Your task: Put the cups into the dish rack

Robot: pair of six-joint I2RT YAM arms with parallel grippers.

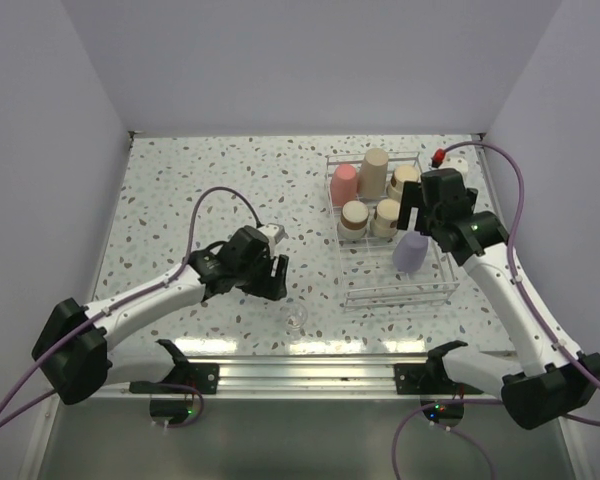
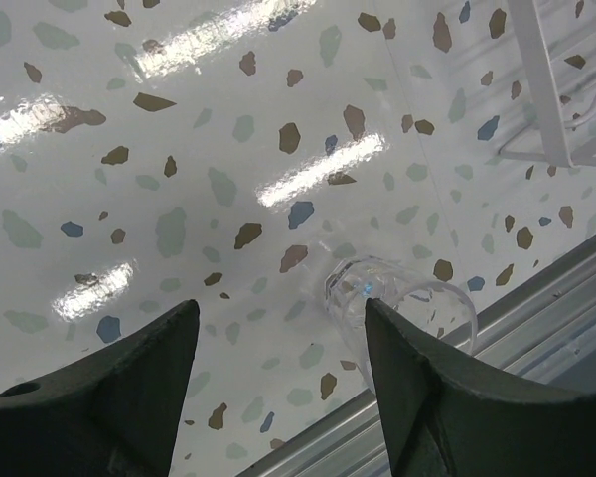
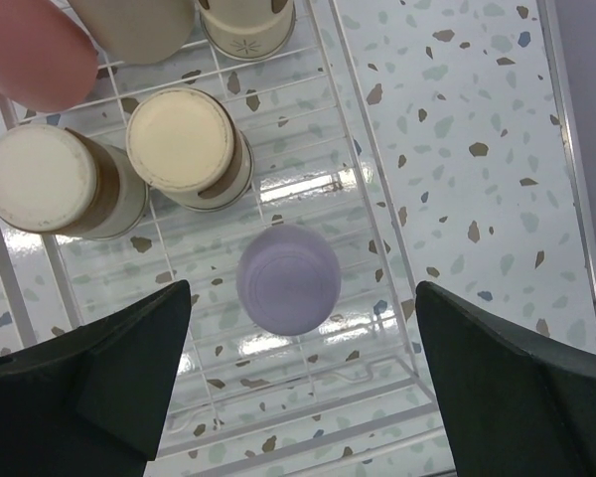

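I read the dish rack on the right side of the table, reaching toward the far right corner. It holds six cups:
- The pink-red cup, the tall tan cup and one beige cup stand in a row along its far end.
- Two more beige cups stand side by side just nearer, closed ends up.
- The lavender cup stands alone in the near half of the rack, closer to its right wall, closed end up, apart from the beige pair.

Right gripper: positioned above the lavender cup. In the right wrist view I see the jaws spread wide, one finger on either side of the cup and clear of it. It grips nothing.

Left gripper: positioned low over the table near the middle of the near edge, well apart from the rack. Its jaws are spread and hold nothing.

A clear cup sits on the table close to the near edge. It lies just beyond the left gripper's fingertips, toward the finger on the right of the left wrist view. I cannot tell whether it stands upright or lies tilted
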